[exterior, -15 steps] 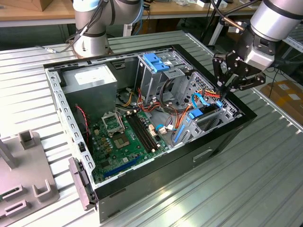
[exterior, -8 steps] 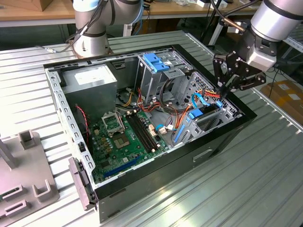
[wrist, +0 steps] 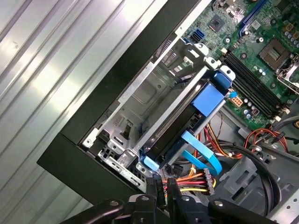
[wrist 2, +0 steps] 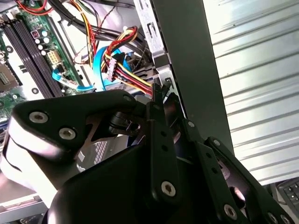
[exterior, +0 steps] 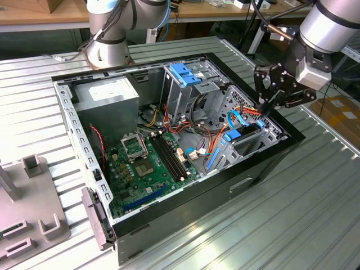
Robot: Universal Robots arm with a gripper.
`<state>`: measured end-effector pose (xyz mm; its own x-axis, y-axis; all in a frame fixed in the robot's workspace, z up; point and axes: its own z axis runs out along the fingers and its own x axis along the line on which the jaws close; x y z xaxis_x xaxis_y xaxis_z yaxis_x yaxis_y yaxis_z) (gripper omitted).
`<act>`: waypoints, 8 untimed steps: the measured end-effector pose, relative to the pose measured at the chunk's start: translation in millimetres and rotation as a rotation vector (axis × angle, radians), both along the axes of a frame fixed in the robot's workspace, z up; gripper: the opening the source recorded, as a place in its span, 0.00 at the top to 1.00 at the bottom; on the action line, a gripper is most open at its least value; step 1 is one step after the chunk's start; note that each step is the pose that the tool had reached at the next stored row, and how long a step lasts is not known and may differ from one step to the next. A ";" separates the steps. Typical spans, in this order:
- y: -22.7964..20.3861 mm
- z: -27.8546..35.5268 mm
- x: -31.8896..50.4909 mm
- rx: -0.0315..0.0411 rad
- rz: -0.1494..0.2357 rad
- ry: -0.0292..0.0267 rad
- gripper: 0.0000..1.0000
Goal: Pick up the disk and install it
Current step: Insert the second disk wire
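The disk (wrist: pixel 175 133) lies in the metal bay at the corner of the open computer case (exterior: pixel 247 177), its black body edged by a blue plastic bracket (wrist: pixel 209 99). In the exterior view the disk (exterior: pixel 245 142) sits low in that bay on the exterior view's right. My gripper (exterior: pixel 266 106) hangs just above the bay's end, next to the bundle of coloured power cables (wrist: pixel 187 179). Its fingertips (wrist: pixel 153 186) stand close together with coloured wires between them, right by the bracket's light-blue end. In the second wrist view the gripper (wrist 2: pixel 162 99) points down along the case wall.
A green motherboard (exterior: pixel 146 163) fills the case floor. A grey power-supply box (exterior: pixel 109 95) sits at the back, beside a metal drive cage with a blue handle (exterior: pixel 183 73). A second arm's base (exterior: pixel 109 48) stands behind the case. Grey fixtures (exterior: pixel 34 166) lie on the ribbed table.
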<state>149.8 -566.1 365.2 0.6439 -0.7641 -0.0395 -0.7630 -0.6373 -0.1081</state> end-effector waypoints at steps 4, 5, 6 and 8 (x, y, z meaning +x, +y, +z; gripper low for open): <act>0.0 1.1 0.0 0.0072 0.014 0.0000 0.76; -0.1 1.1 0.0 0.0070 0.014 -0.0005 0.76; -0.1 1.0 0.0 0.0072 0.014 -0.0040 0.76; -0.3 0.8 0.0 0.0071 0.018 -0.0300 0.76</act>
<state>149.8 -566.4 366.0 0.6581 -0.7525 -0.0254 -0.7481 -0.6497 -0.1353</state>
